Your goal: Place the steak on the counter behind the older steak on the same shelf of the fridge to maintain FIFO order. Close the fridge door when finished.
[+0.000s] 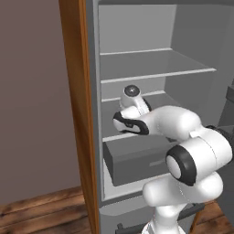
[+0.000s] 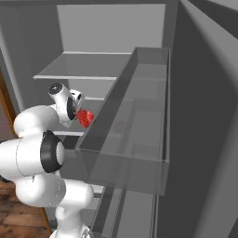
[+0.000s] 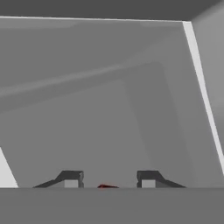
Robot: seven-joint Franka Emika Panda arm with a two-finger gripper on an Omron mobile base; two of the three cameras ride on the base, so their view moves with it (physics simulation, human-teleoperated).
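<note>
**Steak clamped in my gripper, arm reaching into the fridge**

Fingertips (image 3: 71, 179) in my hand view: two small dark tips at the bottom edge, with a sliver of red between them – that is the steak (image 3: 106, 186), mostly cut off by the frame edge. The gripper (image 3: 109, 180) is closed on it, pinching the meat from both sides. The gap between the tips is the steak's own width, not an open grip

Right base view confirms it: bright red steak (image 2: 84, 117) hangs at the end of the hand, just past the white wrist, above a fridge shelf (image 2: 76, 70) level lower down. Cannot tell if the meat touches the shelf surface under it. I cannot see any second steak from here

Beyond the tips, the hand view looks at pale grey fridge (image 1: 137, 55) interior: back wall, a side wall with a light edge strip on the right, flat shelf lines running across

Left base view: my arm (image 1: 183, 132) bends in from lower right, elbow low, wrist pushed into the middle shelf bay above the grey drawer (image 1: 132, 160). Upper shelves (image 1: 155, 73) bare. Brown wooden panel (image 1: 75, 114) stands upright just left of the fridge opening, with wood floor (image 1: 41, 210) below

The fridge door (image 2: 204, 139) is swung open on my right, its translucent door bin (image 2: 130, 139) in the foreground, partly hiding the shelves behind it
</note>
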